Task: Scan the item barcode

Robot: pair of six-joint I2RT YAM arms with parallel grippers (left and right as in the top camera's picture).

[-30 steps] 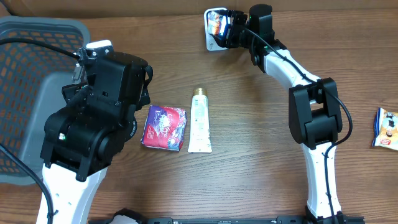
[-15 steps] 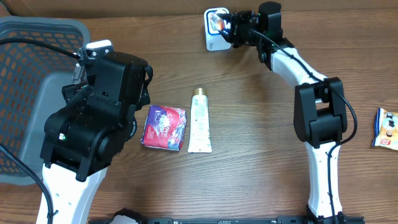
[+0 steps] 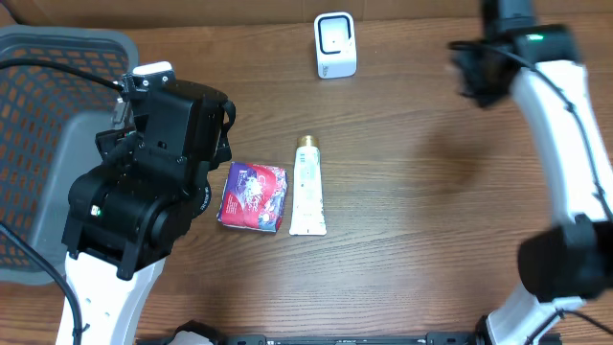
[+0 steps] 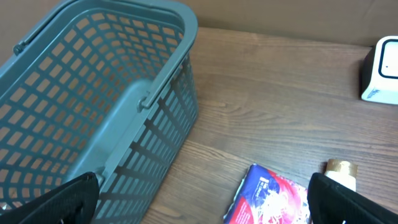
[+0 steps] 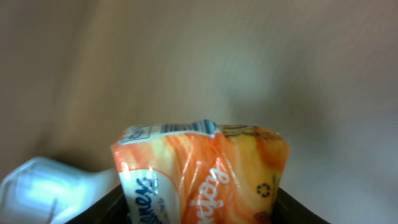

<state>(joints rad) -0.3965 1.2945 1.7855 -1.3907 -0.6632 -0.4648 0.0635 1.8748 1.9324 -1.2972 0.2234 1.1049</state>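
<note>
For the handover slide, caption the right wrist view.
An orange packet gripped by the right end effector, background blurred.

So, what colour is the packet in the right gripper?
The packet is orange with paler orange streaks and white lettering; the right wrist view shows it best.

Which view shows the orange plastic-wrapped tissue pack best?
Right wrist: the orange plastic-wrapped tissue pack shows close up, held in the right gripper. Overhead, the gripper hides it; left wrist misses it.
</note>
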